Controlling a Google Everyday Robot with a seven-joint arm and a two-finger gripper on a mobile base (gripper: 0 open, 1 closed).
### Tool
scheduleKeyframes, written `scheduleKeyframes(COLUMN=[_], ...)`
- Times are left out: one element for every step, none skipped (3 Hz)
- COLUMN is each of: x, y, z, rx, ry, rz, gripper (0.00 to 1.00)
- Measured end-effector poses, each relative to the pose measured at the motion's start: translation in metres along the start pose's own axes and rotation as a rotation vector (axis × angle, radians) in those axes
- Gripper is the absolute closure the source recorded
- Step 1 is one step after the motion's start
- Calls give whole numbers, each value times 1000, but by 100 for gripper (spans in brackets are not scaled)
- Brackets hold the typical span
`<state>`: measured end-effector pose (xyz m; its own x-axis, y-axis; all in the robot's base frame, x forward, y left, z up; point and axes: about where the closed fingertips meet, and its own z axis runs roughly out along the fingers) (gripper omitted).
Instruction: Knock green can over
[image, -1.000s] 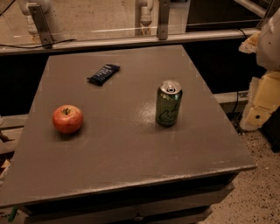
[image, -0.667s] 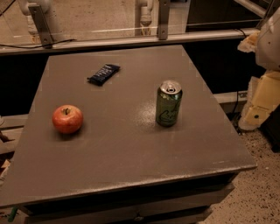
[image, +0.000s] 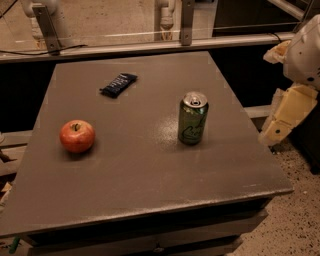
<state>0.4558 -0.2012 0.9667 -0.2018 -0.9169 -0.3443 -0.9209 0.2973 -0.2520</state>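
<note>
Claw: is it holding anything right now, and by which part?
Nothing is held. The claw hangs beyond the right edge of the table, clear of the green can, which stands upright.

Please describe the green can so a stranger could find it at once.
On the grey table, right of centre, nearest the robot's cream gripper beyond the right edge, stands a shiny green metal drink can. Unlike the round red apple and flat dark blue wrapped bar, it is tall and silver-topped.
</note>
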Motion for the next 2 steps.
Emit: scheduleKeyframes(x=[-1,-6], y=[0,-1], z=[0,7], rx=[1,-10], ry=[-1,-38], rz=[-1,2], gripper=[0,0])
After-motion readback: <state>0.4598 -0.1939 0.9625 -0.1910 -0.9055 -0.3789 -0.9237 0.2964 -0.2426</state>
